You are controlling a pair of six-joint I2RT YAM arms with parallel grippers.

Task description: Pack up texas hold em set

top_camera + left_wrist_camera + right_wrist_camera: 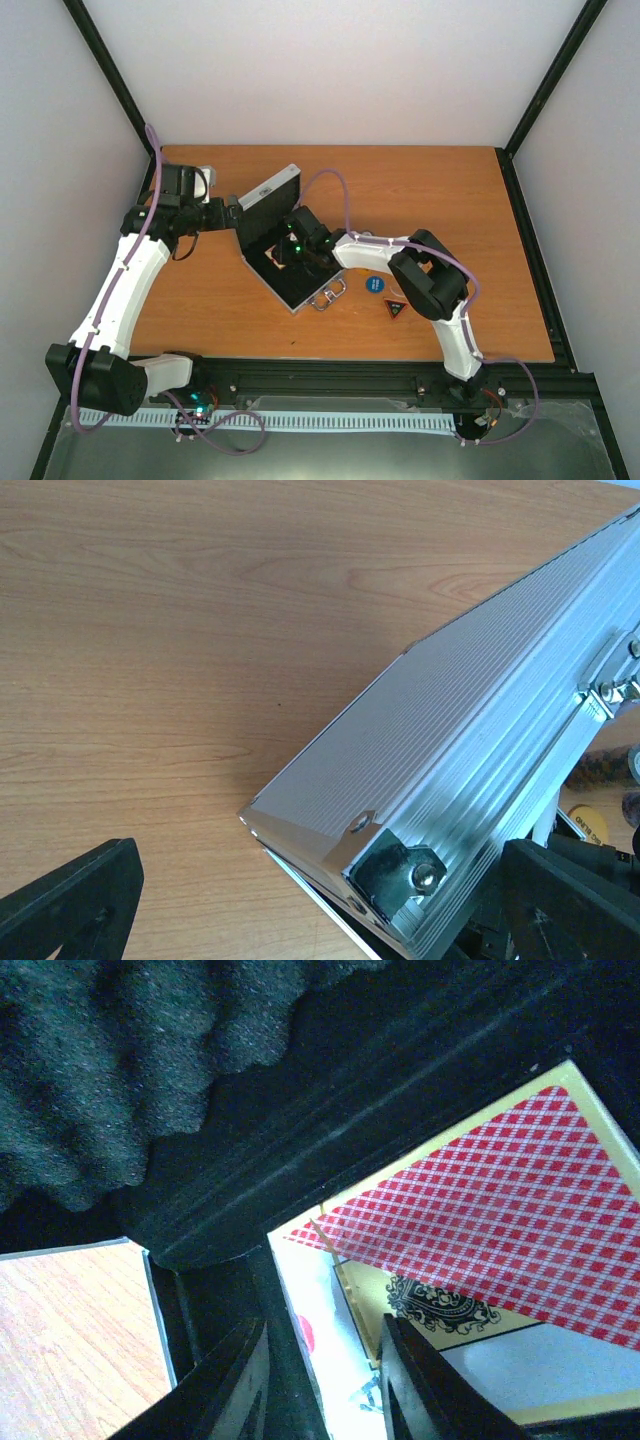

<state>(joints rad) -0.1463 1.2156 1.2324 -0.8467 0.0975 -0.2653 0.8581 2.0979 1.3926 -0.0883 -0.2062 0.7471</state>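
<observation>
The silver case (292, 290) lies open at the table's middle, its lid (268, 193) standing up and black foam lining (110, 1070) inside. My right gripper (283, 256) reaches into the case, and in the right wrist view this gripper (325, 1360) is part open around the red card deck (500, 1210) across its thin white edge, down in the black compartment. My left gripper (320, 880) is open wide, with its fingers (70, 900) on either side of the lid's near corner (400, 865) and not touching it. A blue disc (373, 284) and a dark triangular button (394, 307) lie right of the case.
The case's metal handle (328, 297) sticks out toward the near edge. An orange disc (592, 825) shows under the lid's edge. Bare wooden table (450, 200) stretches right and behind. A black frame (400, 375) runs along the near edge.
</observation>
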